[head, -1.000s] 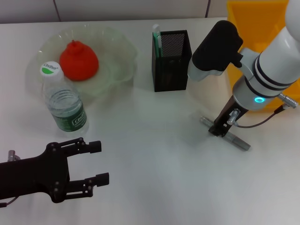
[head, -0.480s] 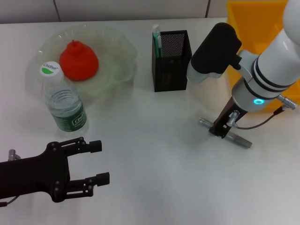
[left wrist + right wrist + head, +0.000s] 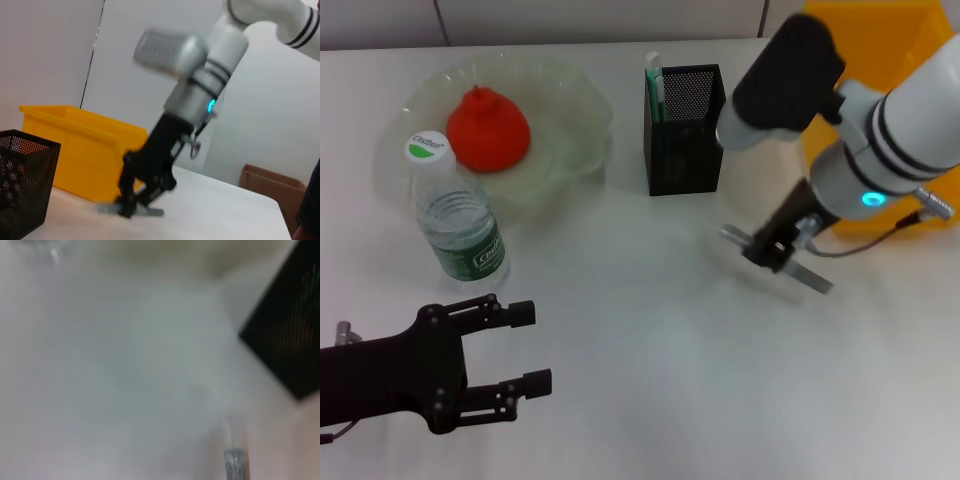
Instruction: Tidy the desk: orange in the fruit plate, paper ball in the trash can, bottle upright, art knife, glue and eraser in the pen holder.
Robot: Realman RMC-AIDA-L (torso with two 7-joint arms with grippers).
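While the grey art knife [image 3: 775,259] hangs level just above the white desk [image 3: 650,360], the right gripper [image 3: 772,250] has its black fingers clamped around the knife's middle, so both ends stick out either side. From the left wrist view the same knife [image 3: 131,209] shows as a pale bar held low over the desk by that gripper [image 3: 134,202], with the yellow trash bin [image 3: 75,150] behind it. The knife sits in front of and to the right of the black mesh pen holder [image 3: 684,130], well apart from it; a green-and-white stick [image 3: 654,85] already stands in the holder's left corner. The yellow bin [image 3: 880,70] is behind the right arm. Over on the left, the orange [image 3: 487,128] lies in the clear fruit plate [image 3: 570,110], and the water bottle [image 3: 457,220] stands upright just in front of the plate, touching its near rim. The left gripper [image 3: 532,346] hovers low at the near left of the desk, its jaws spread apart around nothing.
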